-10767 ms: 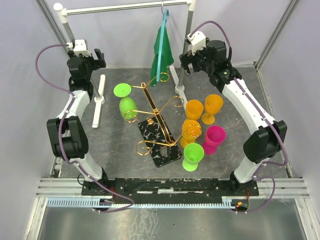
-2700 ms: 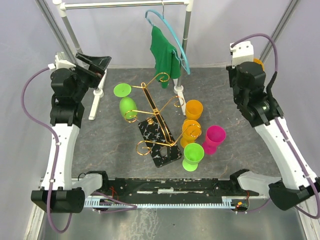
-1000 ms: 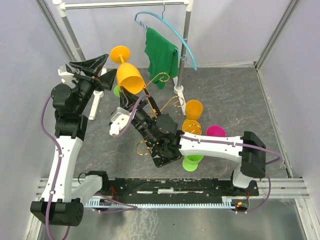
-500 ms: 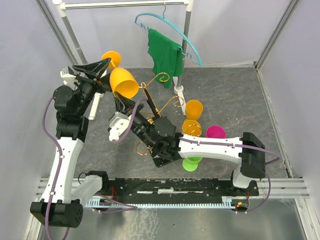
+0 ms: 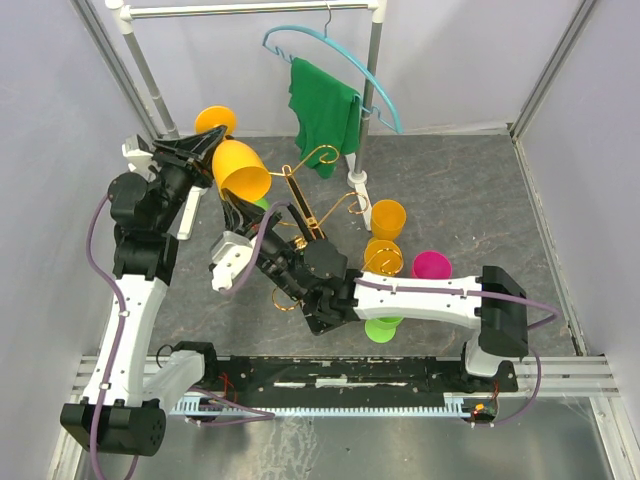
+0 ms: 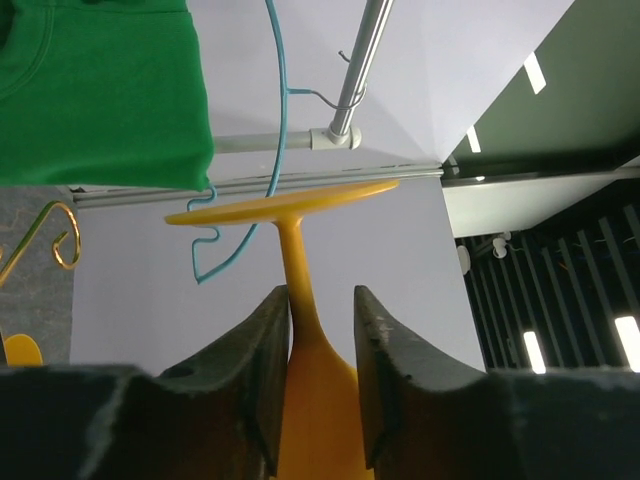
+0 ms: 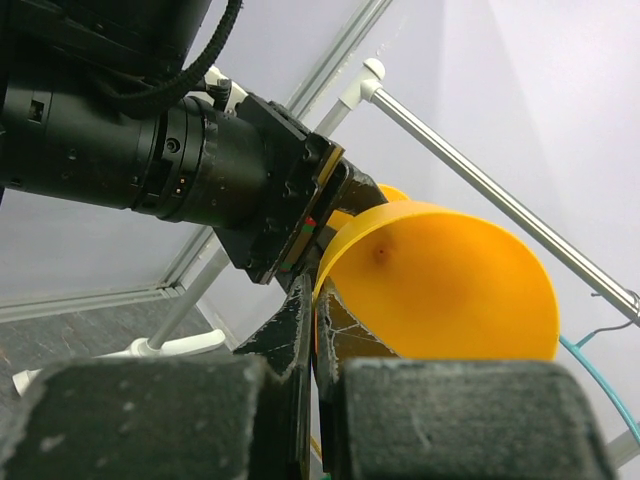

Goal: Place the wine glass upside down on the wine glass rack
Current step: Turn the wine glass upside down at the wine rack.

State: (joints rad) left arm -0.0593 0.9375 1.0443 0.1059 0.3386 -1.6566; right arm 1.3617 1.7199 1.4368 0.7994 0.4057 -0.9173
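An orange wine glass (image 5: 243, 168) hangs tilted in the air above the back left of the table, its foot (image 5: 214, 120) pointing towards the back wall. My left gripper (image 5: 204, 150) is closing on it where the stem (image 6: 296, 270) widens into the bowl, a finger (image 6: 250, 360) on each side. My right gripper (image 5: 238, 206) is shut on the bowl's rim, pinching the wall (image 7: 450, 280) between its fingers (image 7: 300, 320). The gold wine glass rack (image 5: 322, 156) stands right of the glass. My right arm hides most of the rack's base.
A white clothes rail (image 5: 250, 10) at the back carries a green shirt (image 5: 322, 105) on a blue hanger. Two orange glasses (image 5: 388, 217), a pink one (image 5: 432, 265) and a green one (image 5: 383, 328) stand right of the rack. A white rail foot (image 5: 188, 215) lies by my left arm.
The right arm has carried the orange glass left and up, into the left gripper. The left jaws are closing from wide open onto its stem.
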